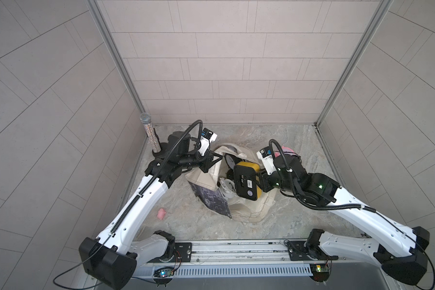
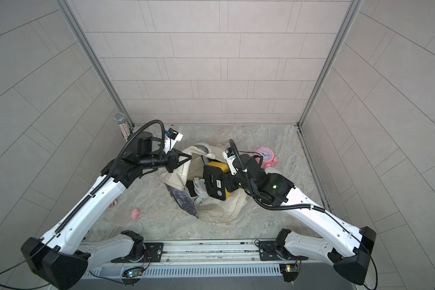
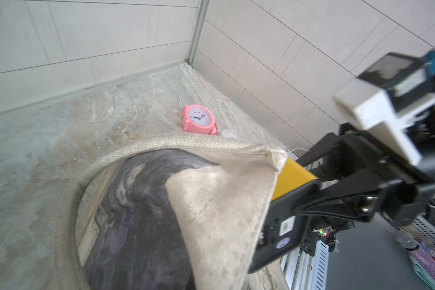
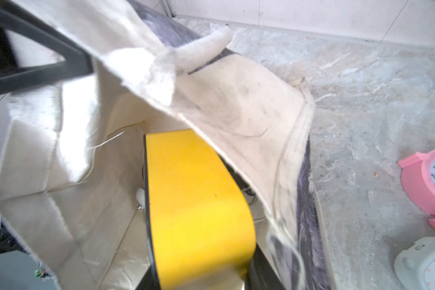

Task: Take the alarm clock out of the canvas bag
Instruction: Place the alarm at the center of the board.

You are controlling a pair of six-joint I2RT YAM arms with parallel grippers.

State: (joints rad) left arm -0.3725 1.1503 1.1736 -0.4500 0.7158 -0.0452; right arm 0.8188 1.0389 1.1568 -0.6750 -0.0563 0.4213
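Bright, soft, even light; faint shadows.
Both top views bowed the wall tiles [image 1: 48, 75] toward the edges; in the right wrist view the canvas bag [image 4: 33, 120] glared white, the yellow alarm clock [image 4: 199, 200] blurred.

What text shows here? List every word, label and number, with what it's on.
No text reads clearly.
Pink clock: dial numerals, too small.
Yellow clock: barcode sticker on its black back, too small.
Canvas bag: black marks beside the print, blurred.

The canvas bag [image 3: 211, 200] is cream (grey-purple print [image 3: 136, 213]), the alarm clock [image 1: 246, 182] yellow and black.
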